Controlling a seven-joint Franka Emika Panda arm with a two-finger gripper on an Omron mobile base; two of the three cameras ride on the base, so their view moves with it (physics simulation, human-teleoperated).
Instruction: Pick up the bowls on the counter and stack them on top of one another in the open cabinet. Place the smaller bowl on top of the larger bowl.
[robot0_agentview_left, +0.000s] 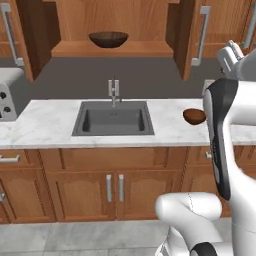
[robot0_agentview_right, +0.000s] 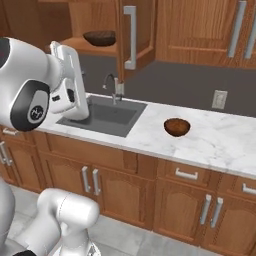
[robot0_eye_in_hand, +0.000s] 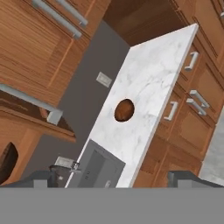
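The larger bowl (robot0_agentview_left: 108, 39) (robot0_agentview_right: 100, 38), wide and dark brown, sits on the shelf of the open cabinet (robot0_agentview_left: 75, 48) (robot0_agentview_right: 75, 44) above the sink. Its dark edge (robot0_eye_in_hand: 8, 162) also shows at the lower left of the hand view. The smaller bowl (robot0_agentview_left: 194, 116) (robot0_agentview_right: 177, 126) (robot0_eye_in_hand: 124, 110), reddish-brown, rests upright on the white marble counter (robot0_agentview_left: 50, 117) (robot0_agentview_right: 220, 140) (robot0_eye_in_hand: 153, 74), right of the sink. My gripper (robot0_eye_in_hand: 114, 178) is open and empty, raised well above the counter and far from the smaller bowl, which lies ahead of it in the hand view.
A dark grey sink (robot0_agentview_left: 113, 119) (robot0_agentview_right: 105, 116) with a faucet (robot0_agentview_left: 114, 91) is set in the counter. A toaster (robot0_agentview_left: 7, 95) stands at the far left. The cabinet's open door (robot0_agentview_right: 131, 35) (robot0_agentview_left: 195, 35) juts out between the shelf and the smaller bowl.
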